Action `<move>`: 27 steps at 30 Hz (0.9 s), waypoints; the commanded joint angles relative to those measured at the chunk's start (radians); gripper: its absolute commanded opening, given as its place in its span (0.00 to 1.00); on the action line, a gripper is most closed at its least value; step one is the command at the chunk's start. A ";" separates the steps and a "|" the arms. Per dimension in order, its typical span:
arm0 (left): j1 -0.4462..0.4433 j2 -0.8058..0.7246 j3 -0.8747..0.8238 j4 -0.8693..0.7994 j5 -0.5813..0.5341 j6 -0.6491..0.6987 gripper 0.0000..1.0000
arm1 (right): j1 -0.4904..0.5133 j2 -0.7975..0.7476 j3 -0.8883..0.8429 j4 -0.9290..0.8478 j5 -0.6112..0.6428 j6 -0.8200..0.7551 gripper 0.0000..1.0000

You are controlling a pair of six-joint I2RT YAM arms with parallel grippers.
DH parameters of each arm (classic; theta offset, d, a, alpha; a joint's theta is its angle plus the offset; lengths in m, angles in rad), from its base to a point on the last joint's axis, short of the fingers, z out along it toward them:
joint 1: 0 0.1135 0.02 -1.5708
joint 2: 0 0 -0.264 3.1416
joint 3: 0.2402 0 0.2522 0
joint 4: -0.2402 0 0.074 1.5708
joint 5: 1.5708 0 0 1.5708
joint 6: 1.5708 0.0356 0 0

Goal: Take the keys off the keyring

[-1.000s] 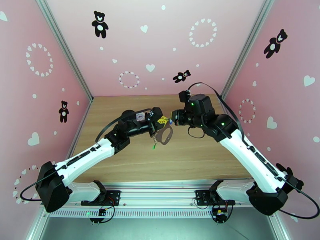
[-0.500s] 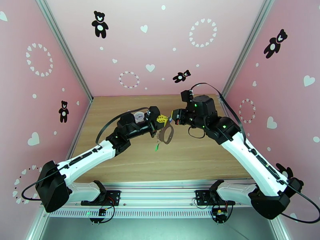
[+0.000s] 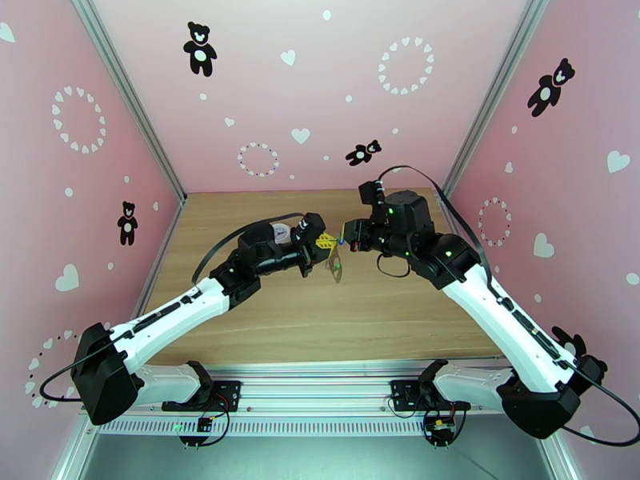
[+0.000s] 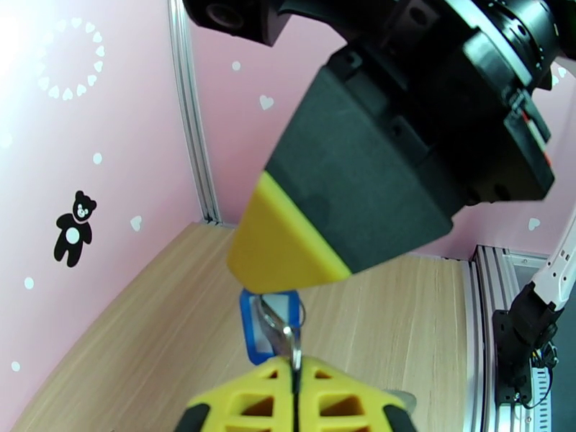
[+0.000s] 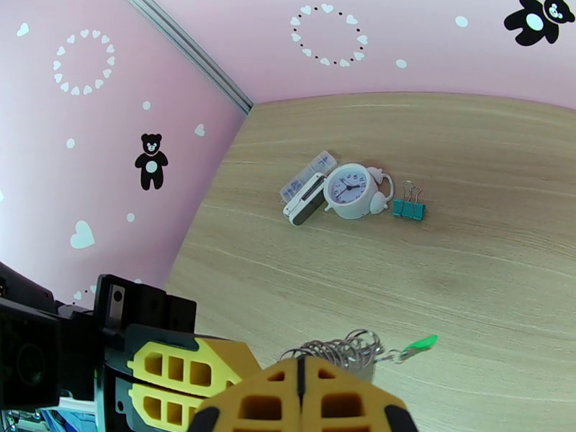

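Two keys, and by the look of it neither has been worked off yet. In the overhead view the left gripper [image 3: 322, 242] is held up over the table [image 3: 384, 314], a bit left of centre frame. The keyring [image 3: 336, 268] is hung just right of it, clear of the wood, with its brownish loop seen edge-on. The right gripper [image 3: 346, 234] is parked right beside that.

From the left wrist, the left fingers [image 4: 338, 397] are pressed shut at bottom centre, with a bit of the ring's metal pinched in the seam. The blue key [image 4: 252, 331] is sat just above them, right under the other arm's yellow fingertip.

From the right wrist, its own fingers [image 5: 345, 397] are closed tight too, and the coiled chain [image 5: 338, 351] is poking out at their tips. Whether chain or blue key is what's clamped can't be told. The green key [image 5: 420, 345] is dangled off the chain's right end.

So it's gripped from both sides, with both keys left to be freed.
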 commanded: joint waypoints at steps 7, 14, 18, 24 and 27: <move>-0.012 0.024 0.116 -0.246 0.047 0.059 0.16 | 0.015 0.029 0.052 -0.030 0.028 -0.058 0.00; -0.019 0.055 0.166 -0.324 0.047 0.078 0.17 | 0.022 0.033 0.056 -0.045 0.043 -0.075 0.00; -0.022 0.060 0.173 -0.346 0.036 0.063 0.18 | 0.022 0.034 0.061 -0.050 0.057 -0.077 0.00; -0.044 0.060 0.144 -0.300 -0.041 0.050 0.19 | 0.023 0.035 0.055 -0.037 0.053 -0.065 0.00; -0.046 0.061 0.137 -0.273 -0.092 0.062 0.22 | 0.023 0.037 0.056 -0.038 0.045 -0.067 0.00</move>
